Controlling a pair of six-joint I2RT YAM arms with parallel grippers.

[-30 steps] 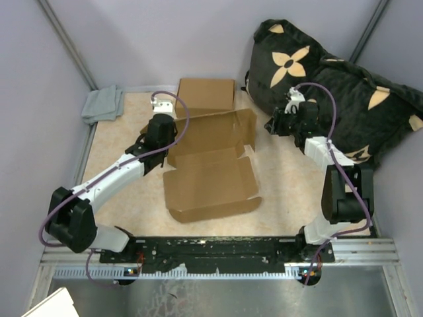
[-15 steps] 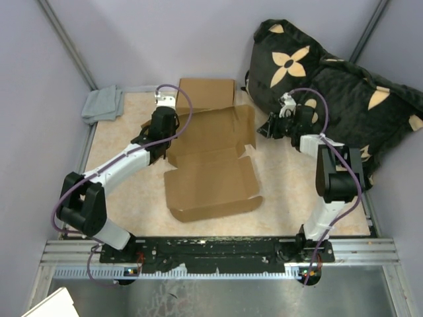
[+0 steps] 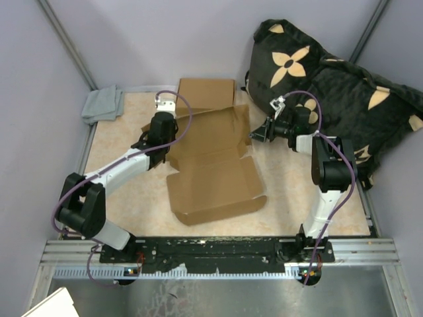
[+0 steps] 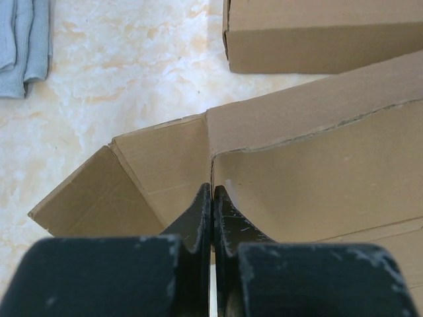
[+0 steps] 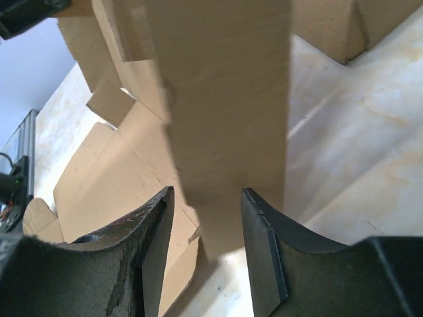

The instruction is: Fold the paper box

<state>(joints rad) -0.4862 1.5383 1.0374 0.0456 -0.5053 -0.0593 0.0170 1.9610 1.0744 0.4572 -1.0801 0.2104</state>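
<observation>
- From above, the flat brown corrugated-cardboard paper box (image 3: 213, 181) lies open in the middle of the marbled beige counter (image 3: 284, 191). Its rear panel is tilted up toward the far edge.
- The left end effector (image 3: 165, 123) is at that panel's left end and the right end effector (image 3: 256, 135) at its right end.
- A second, closed cardboard box (image 3: 206, 92) sits at the far edge. A folded grey cloth (image 3: 102, 104) lies in the far-left corner, and a black cushion (image 3: 317, 76) with tan flower shapes fills the far-right corner.
- In the left wrist view, the left end effector (image 4: 212, 193) has its fingers pressed fully together. They sit at the crease where the paper box's (image 4: 317, 172) side flap meets the raised wall. I cannot tell whether any card is pinched.
- In the right wrist view, the right end effector (image 5: 206, 195) stands about half apart, straddling the upright panel of the paper box (image 5: 225, 99). Neither finger is clearly clamped on it.
- Handling, as a judgement: the card looks light and stiff across its panels, and it should bend readily only along the scored creases. It seems likely to slide on the smooth counter and spring back. Free panel edges near corners seem the best holds.
- No brand, label or readable writing shows in any view.
</observation>
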